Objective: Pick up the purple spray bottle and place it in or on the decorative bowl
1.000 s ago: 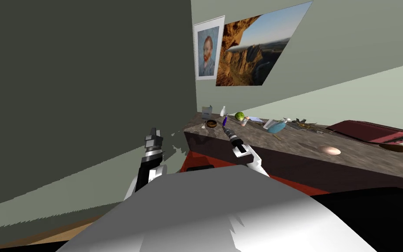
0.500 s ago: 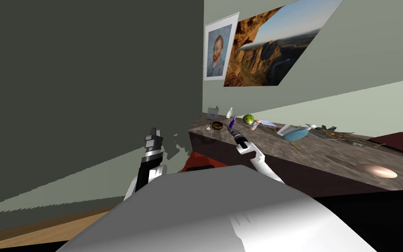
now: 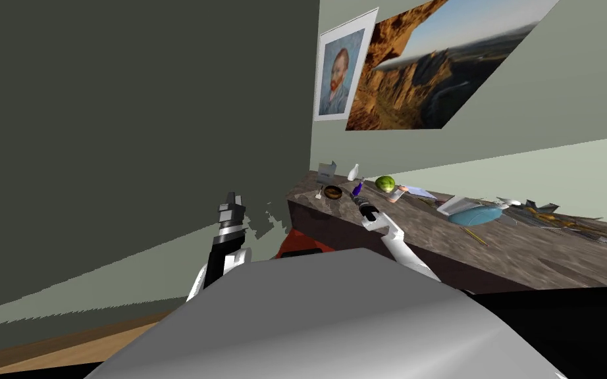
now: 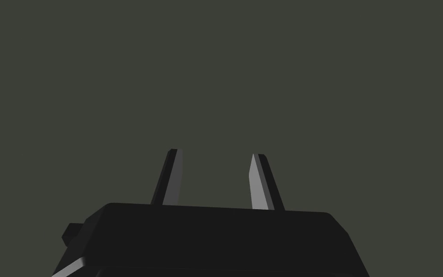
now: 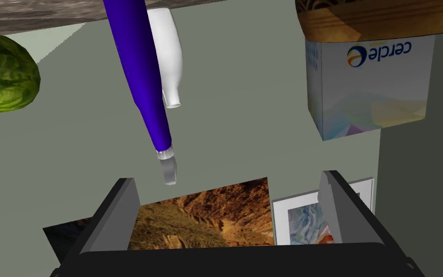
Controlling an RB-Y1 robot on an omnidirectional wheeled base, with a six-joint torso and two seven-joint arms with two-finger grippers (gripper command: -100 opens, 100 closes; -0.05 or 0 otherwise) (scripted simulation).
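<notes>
1. Since the earlier head views, the viewpoint had swung with the robot's own move, and the scene sat differently in frame. The right arm had stayed stretched over the brown stone-patterned counter (image 3: 493,250).
2. The slender purple spray bottle with a small grey nozzle (image 5: 141,72) stood on the counter, near the brown wooden decorative bowl (image 5: 379,21). A plain white bottle (image 5: 167,53) stood just behind it. A printed cardboard box (image 5: 369,91) stood behind the bowl, and a round green wrinkled fruit (image 5: 4,72) lay on the other side.
3. The right gripper (image 5: 227,182) faced the bottle with its fingers wide apart and clamped on nothing. The nozzle tip lay about level with the fingertips, nearer one finger and untouched.
4. The left gripper (image 4: 213,154) was held before a dark grey wall (image 3: 131,131). Its fingers stood slightly apart and held nothing.
5. Handling estimate: the bottle was probably light and rigid, with a smooth surface likely to slip. Being tall and narrow, it would probably topple under a sideways nudge.
6. Recommended hold: grip the straight purple body below the neck, squarely across its width. The nozzle looked too small and possibly fragile to grip.
</notes>
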